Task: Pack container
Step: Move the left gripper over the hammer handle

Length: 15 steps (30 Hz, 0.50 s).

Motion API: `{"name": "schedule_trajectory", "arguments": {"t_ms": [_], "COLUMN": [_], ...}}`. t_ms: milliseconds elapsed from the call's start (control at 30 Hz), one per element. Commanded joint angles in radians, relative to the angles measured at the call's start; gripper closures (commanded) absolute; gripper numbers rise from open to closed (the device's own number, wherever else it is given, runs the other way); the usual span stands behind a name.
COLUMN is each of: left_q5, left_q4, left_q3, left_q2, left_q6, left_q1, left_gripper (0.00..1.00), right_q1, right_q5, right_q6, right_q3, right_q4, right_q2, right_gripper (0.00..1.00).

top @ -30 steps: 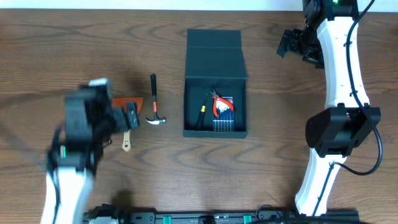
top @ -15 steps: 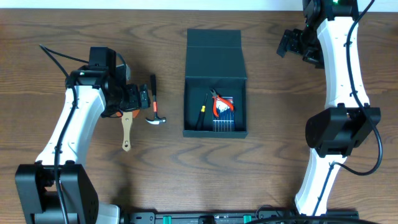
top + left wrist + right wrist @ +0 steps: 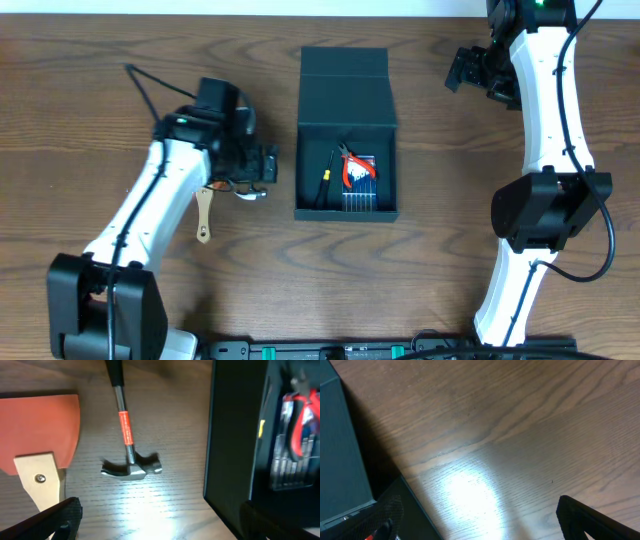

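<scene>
hammer (image 3: 126, 430): flat on table (image 3: 165, 410) | orange scraper (image 3: 40, 430): just beside it | red pliers (image 3: 355, 168): on blue pack (image 3: 362, 193)

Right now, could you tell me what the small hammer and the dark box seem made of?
Small claw hammer: shiny grey head, likely polished steel; black grip, probably rubber. Dark teal rectangular box: matte, glare-free walls, apparently cardboard.

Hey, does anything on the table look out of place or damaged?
Nothing stands out. The container sits open with red pliers inside; the hammer and the scraper lie flat on the table beside it, unpacked.
</scene>
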Motion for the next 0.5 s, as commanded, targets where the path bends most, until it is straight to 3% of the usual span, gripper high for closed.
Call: {"name": "schedule_trajectory", "arguments": {"t_ms": [0, 467], "left_q5": [-0.126, -0.138], "left_q4": [-0.002, -0.006], "left_q3": [0.016, -0.025], "left_q2": [0.024, 0.148], "left_q6": [-0.063, -0.131], "left_q1": [-0.020, -0.020], "left_gripper": [0.02, 0.01], "right_q1": [0.003, 0.003], "right_q5": [0.010, 0.010], "right_q6": [-0.008, -0.008], "right_q3": [0.017, 0.017], "right_q4": [-0.001, -0.001], "right_q2": [-0.005, -0.005], "right_gripper": [0.01, 0.01]}}
